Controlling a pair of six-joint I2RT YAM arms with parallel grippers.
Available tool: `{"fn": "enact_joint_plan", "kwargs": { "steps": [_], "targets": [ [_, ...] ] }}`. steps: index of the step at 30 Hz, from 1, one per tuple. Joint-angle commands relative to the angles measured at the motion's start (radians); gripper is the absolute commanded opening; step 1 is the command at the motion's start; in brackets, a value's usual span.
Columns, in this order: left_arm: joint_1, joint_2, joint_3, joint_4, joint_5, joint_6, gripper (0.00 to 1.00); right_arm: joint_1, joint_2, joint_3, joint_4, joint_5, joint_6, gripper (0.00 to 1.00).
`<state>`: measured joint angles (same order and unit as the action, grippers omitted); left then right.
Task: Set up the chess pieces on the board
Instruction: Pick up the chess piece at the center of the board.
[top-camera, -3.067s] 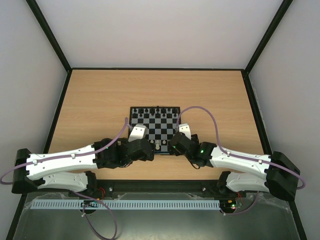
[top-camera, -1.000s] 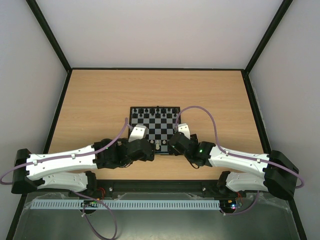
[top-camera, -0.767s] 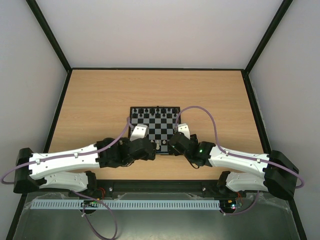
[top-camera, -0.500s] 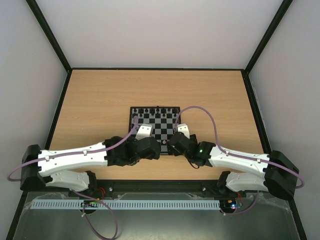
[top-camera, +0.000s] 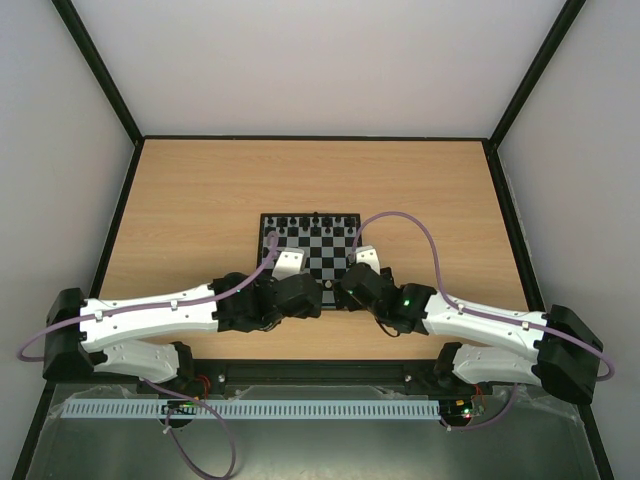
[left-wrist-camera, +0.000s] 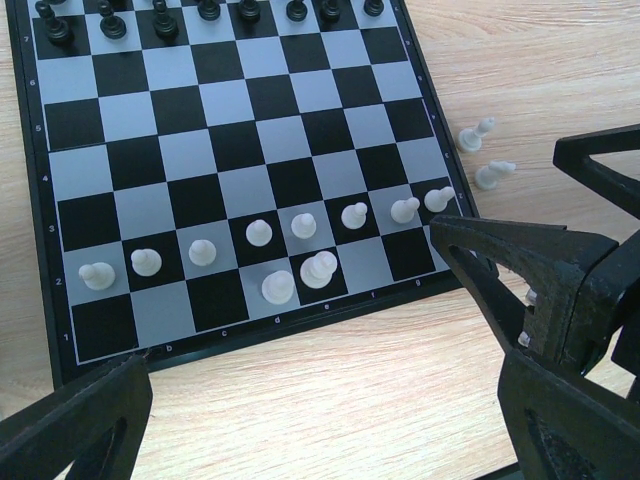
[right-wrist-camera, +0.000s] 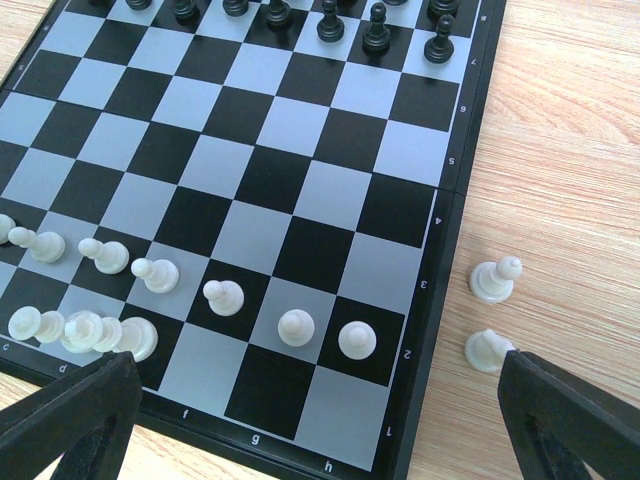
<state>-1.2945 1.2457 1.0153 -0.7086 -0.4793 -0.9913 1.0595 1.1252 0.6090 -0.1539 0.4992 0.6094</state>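
The left gripper (left-wrist-camera: 320, 372) and the right gripper (right-wrist-camera: 318, 365) hang at the near edge of the board (top-camera: 309, 235), both spread wide and holding nothing. White pawns (right-wrist-camera: 222, 296) stand on its near rows and black pieces (right-wrist-camera: 376, 30) on its far rows. At least 4 loose white pieces (right-wrist-camera: 496, 280) are on the table (top-camera: 200, 200), just beside its right edge.

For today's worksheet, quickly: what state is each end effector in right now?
Left end effector: open, holding nothing.
Right end effector: open, holding nothing.
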Motion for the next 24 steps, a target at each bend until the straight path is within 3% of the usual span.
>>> {"fn": "enact_joint_plan", "kwargs": {
  "steps": [1, 17, 24],
  "targets": [
    [0.006, -0.004, 0.016, -0.004, -0.014, -0.014, 0.98, -0.003, -0.01, 0.003, -0.006, 0.024, -0.007, 0.99],
    [0.0, -0.146, -0.114, 0.042, -0.004, 0.013, 0.98, -0.004, -0.021, 0.028, -0.066, 0.09, 0.019, 0.98],
    [-0.001, -0.178, -0.155, 0.084, -0.022, 0.038, 0.98, -0.003, -0.097, 0.086, -0.27, 0.097, 0.134, 0.99]
  ]
}}
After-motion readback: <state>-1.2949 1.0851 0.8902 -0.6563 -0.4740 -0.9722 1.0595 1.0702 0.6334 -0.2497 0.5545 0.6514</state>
